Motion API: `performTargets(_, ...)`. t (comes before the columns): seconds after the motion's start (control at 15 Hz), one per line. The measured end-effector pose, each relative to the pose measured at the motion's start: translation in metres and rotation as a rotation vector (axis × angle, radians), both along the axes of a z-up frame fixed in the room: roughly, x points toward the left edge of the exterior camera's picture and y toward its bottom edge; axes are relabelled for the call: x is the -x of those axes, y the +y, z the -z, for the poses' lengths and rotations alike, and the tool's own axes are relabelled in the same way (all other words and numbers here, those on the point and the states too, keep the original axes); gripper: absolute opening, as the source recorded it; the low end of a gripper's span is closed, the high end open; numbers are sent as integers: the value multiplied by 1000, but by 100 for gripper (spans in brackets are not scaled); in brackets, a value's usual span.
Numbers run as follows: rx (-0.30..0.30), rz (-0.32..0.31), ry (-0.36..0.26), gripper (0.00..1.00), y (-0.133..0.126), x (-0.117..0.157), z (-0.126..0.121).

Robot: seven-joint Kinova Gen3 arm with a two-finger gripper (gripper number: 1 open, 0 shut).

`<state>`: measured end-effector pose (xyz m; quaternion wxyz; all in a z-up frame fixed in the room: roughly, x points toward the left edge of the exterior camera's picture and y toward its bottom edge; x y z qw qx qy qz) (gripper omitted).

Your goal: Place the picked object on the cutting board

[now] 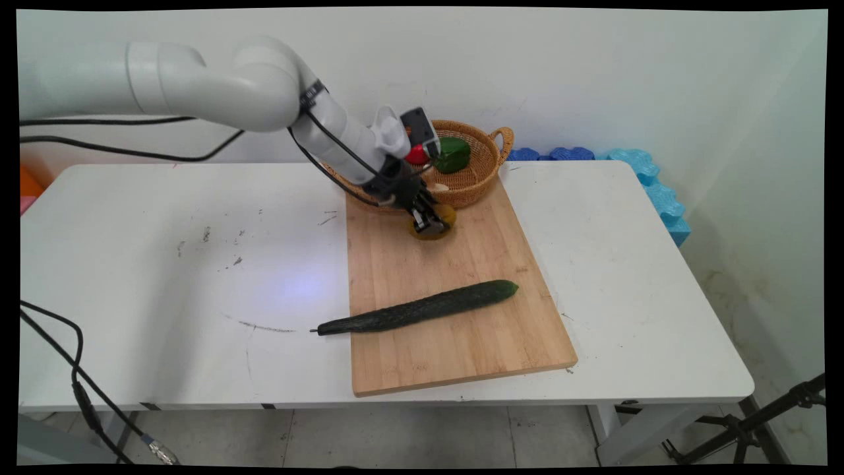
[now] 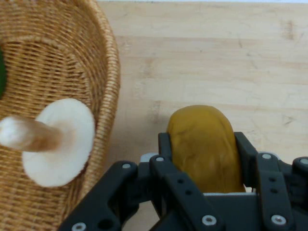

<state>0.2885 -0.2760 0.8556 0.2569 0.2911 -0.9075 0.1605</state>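
Observation:
My gripper [image 1: 432, 224] is shut on a yellow-brown potato-like lump [image 1: 448, 214] at the far end of the wooden cutting board [image 1: 461, 343], just in front of the wicker basket [image 1: 491, 142]. In the hand view the two fingers [image 2: 240, 142] press the lump [image 2: 206, 159] from both sides, with bare board beyond it. I cannot tell whether the lump rests on the board or hangs just above it. The basket's wall [image 2: 106, 72] stands close on the left, and a white mushroom [image 2: 60, 144] lies inside it.
The basket also holds a green pepper [image 1: 453, 155] and a red thing [image 1: 415, 156], partly hidden by the hand. A long dark cucumber [image 1: 422, 307] lies across the board's near half, its stem end over the left edge. Blue foam pieces [image 1: 659, 191] line the far right corner.

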Motion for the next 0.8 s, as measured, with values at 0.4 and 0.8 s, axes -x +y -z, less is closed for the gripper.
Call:
performTargets(0.4, -37, -26, 21, 0, -5, 18, 32)
performTargets(0.8, -57, -34, 32, 100, -4, 28, 47)
